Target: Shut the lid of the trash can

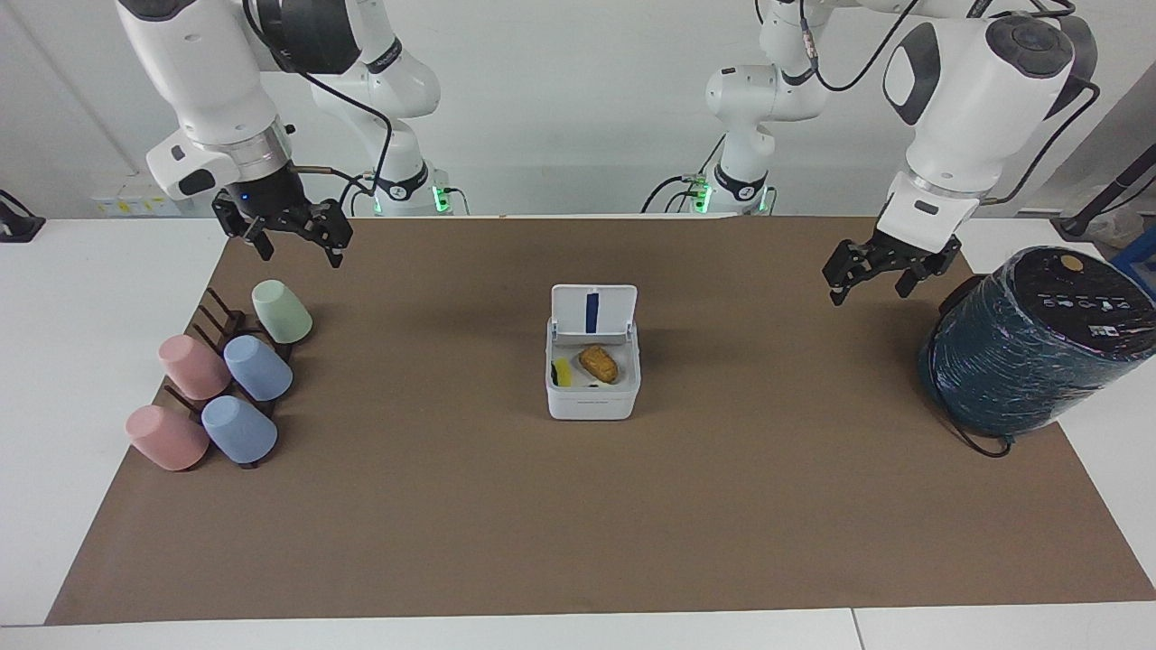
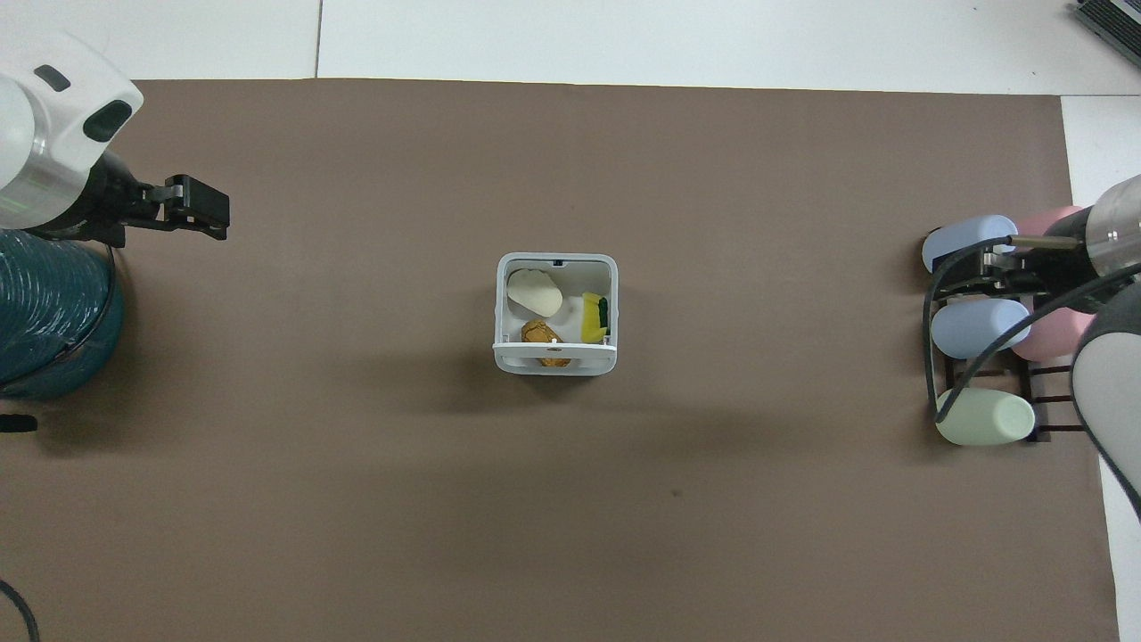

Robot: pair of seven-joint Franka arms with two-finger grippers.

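Note:
The small white square trash can [image 1: 591,403] stands in the middle of the brown mat, also seen in the overhead view [image 2: 501,308]. Its lid [image 1: 593,310] stands upright on the edge nearer to the robots, blue stripe showing; from overhead it is seen edge-on [image 2: 554,358]. Inside lie a brown item [image 1: 599,363], a yellow-green item and a white item. My left gripper [image 1: 869,289] [image 2: 209,209] hangs open and empty above the mat beside the teal cylinder. My right gripper [image 1: 302,255] [image 2: 961,272] hangs open and empty over the cup rack.
A large dark teal wrapped cylinder [image 1: 1030,361] [image 2: 45,312] stands at the left arm's end of the mat. A dark rack with several pink, blue and green cups [image 1: 257,367] [image 2: 980,325] stands at the right arm's end.

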